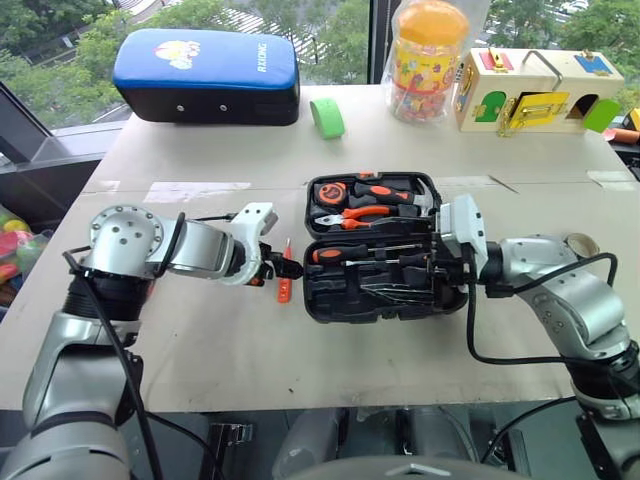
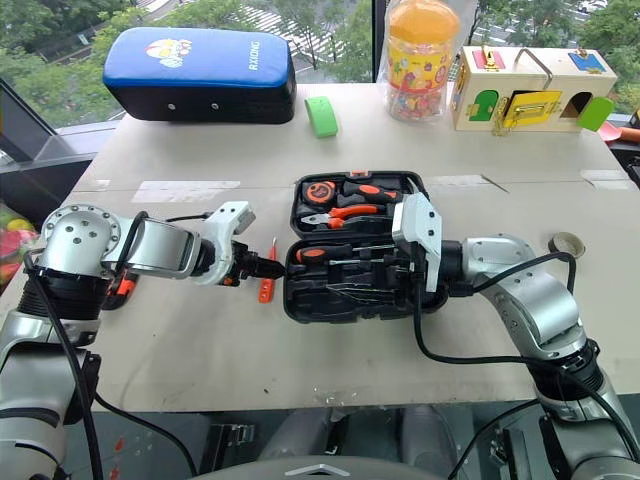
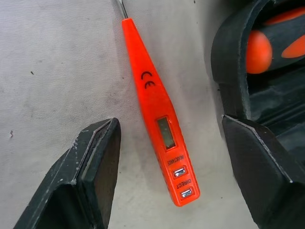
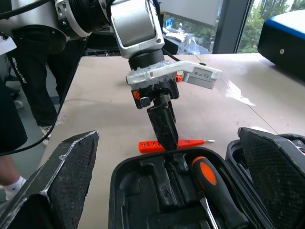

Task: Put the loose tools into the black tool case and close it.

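You have the black tool case (image 1: 372, 262) lying open in the middle of the table (image 1: 200, 340), its near half holding an orange-and-black screwdriver (image 1: 345, 255) and dark tool recesses, its far half holding pliers, a tape measure and other orange-handled tools.

Just left of the case, the small orange tester screwdriver (image 3: 157, 107) lies flat on the table, outside the case and close beside its left wall. Your left gripper (image 1: 283, 268) points down at it with its jaws spread apart; in the left wrist view one finger (image 3: 95, 162) stands on one side of the tester and the other over the rim of the case, neither touching the tester. Nothing is held.

Your right gripper (image 4: 167, 186) reaches in level from the right side of the case, jaws wide and empty, with the near half of the case between its fingers as the right wrist view has it.

Farther back, a green tape roll (image 1: 327, 118) stands on the table. Behind it to the left sits a blue-topped padded case (image 1: 207, 75); to the right a jar with an orange lid (image 1: 428, 60) and a wooden toy box (image 1: 530, 92).
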Controlling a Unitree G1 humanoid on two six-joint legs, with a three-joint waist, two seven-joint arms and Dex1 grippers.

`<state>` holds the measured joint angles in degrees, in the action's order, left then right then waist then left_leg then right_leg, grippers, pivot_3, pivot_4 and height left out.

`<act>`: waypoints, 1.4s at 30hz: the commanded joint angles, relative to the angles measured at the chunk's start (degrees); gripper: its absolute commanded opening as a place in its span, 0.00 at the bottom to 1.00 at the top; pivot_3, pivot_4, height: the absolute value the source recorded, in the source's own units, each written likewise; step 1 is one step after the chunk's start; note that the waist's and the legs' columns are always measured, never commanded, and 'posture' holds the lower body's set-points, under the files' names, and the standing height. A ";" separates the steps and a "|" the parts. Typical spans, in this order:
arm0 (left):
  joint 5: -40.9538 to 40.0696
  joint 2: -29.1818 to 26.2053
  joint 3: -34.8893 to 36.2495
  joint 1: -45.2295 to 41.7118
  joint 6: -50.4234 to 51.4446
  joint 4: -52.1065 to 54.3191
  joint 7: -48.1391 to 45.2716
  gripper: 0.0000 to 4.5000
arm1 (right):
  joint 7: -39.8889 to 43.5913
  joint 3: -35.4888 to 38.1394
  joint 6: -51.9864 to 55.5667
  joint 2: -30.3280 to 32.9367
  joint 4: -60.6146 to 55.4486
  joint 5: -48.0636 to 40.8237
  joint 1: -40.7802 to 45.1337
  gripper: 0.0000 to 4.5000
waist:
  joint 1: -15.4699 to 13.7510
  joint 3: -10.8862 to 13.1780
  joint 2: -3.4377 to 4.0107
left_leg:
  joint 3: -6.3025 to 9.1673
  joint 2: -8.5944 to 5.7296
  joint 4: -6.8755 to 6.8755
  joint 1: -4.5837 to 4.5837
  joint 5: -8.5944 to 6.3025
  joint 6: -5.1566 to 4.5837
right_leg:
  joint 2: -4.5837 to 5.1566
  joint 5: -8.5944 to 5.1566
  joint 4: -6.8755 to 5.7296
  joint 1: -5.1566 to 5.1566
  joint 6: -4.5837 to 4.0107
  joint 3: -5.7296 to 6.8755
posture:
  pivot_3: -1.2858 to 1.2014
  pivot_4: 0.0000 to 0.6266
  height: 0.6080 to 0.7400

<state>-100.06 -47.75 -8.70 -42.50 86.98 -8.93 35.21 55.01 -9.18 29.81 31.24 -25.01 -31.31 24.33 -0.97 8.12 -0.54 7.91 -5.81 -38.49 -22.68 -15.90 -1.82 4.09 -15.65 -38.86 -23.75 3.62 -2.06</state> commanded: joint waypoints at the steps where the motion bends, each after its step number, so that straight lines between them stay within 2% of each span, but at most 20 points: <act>1: 1.73 2.23 -2.13 -0.14 1.48 -1.76 -2.85 0.43 | -0.77 0.43 -0.90 -0.25 -2.55 -0.10 -0.03 1.00 | -0.05 -0.02 0.03 | 0.00 -0.01 0.00 0.00 0.00 0.00 | 0.00 0.00 0.00 0.00 0.00 0.00 | 0.52 0.24 0.96; 2: 2.37 2.67 -2.11 -0.39 1.77 -2.33 -3.22 0.35 | -0.86 0.47 -0.91 -0.22 -2.67 -0.13 -0.15 1.00 | -0.06 -0.02 0.04 | 0.00 -0.01 0.00 0.01 0.00 0.00 | 0.00 0.00 0.00 0.00 0.00 0.00 | 0.52 0.24 0.96; 3: 3.49 3.30 -2.02 -0.75 2.10 -2.83 -3.78 0.33 | -0.96 0.49 -0.89 -0.21 -2.78 -0.14 -0.27 1.00 | -0.13 -0.03 0.04 | 0.00 -0.01 0.00 0.01 0.00 0.00 | 0.01 0.00 0.00 0.00 0.00 0.00 | 0.52 0.24 0.96; 13: 11.97 6.49 1.04 -1.45 5.52 -3.91 -9.02 0.33 | -1.22 0.67 -0.90 -0.07 -3.15 -0.03 -0.76 1.00 | -0.85 -0.13 0.19 | 0.02 -0.04 -0.03 0.05 0.01 -0.01 | 0.03 0.00 -0.03 0.07 0.00 0.04 | 0.52 0.24 0.96; 17: 13.16 6.28 1.86 -1.25 5.52 -3.10 -10.84 0.11 | -1.20 0.50 -0.98 -0.21 -3.14 -0.02 -0.83 1.00 | -0.88 -0.13 0.19 | 0.02 -0.04 -0.03 0.05 0.01 -0.01 | 0.04 0.00 -0.03 0.07 0.00 0.04 | 0.52 0.24 0.96; 32: 9.10 -2.17 5.17 -2.72 5.52 -0.44 -18.58 0.11 | 0.17 0.65 -1.32 0.34 -2.10 0.33 0.07 1.00 | 0.76 -0.04 0.05 | 0.04 0.01 0.08 -0.03 0.01 0.01 | -0.02 0.00 0.01 -0.03 0.00 0.01 | 0.52 0.24 0.96; 36: 11.10 -6.40 4.50 -3.11 5.52 0.20 -24.93 0.11 | 0.65 0.74 -1.33 0.62 -1.72 0.35 0.37 1.00 | 1.71 -0.01 0.04 | 0.04 0.02 0.11 -0.05 0.01 0.01 | -0.02 0.00 0.02 -0.05 0.00 0.00 | 0.52 0.24 0.96; 38: 15.76 -9.20 3.31 -3.38 5.52 2.78 -30.42 0.11 | 0.93 0.81 -1.28 0.83 -1.54 0.37 0.55 1.00 | 1.82 -0.01 0.05 | 0.03 0.02 0.13 -0.05 0.01 0.01 | -0.02 -0.01 0.03 -0.05 0.00 0.00 | 0.52 0.24 0.96; 40: 22.49 -12.04 1.24 -3.64 3.55 6.91 -38.34 0.11 | 1.20 0.92 -1.22 0.99 -1.33 0.40 0.79 1.00 | 1.86 0.03 0.00 | 0.03 0.02 0.14 -0.05 0.01 0.01 | -0.04 -0.01 0.03 -0.07 -0.01 0.00 | 0.52 0.24 0.96; 42: 31.31 -15.56 -3.54 -5.40 -6.53 12.96 -57.51 0.11 | 1.68 1.26 -0.82 1.66 -1.08 0.22 0.91 1.00 | 1.74 0.04 0.01 | 0.01 0.02 0.17 -0.08 0.02 0.02 | -0.04 -0.01 0.04 -0.09 -0.01 -0.01 | 0.52 0.24 0.96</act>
<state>-74.58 -61.13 -10.43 -45.11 87.79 -1.46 -8.59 55.96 -9.16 29.65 32.22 -25.39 -30.59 24.16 0.77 8.16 -0.52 7.91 -5.79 -38.32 -22.77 -15.88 -1.80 4.05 -15.66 -38.80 -23.83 3.61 -2.06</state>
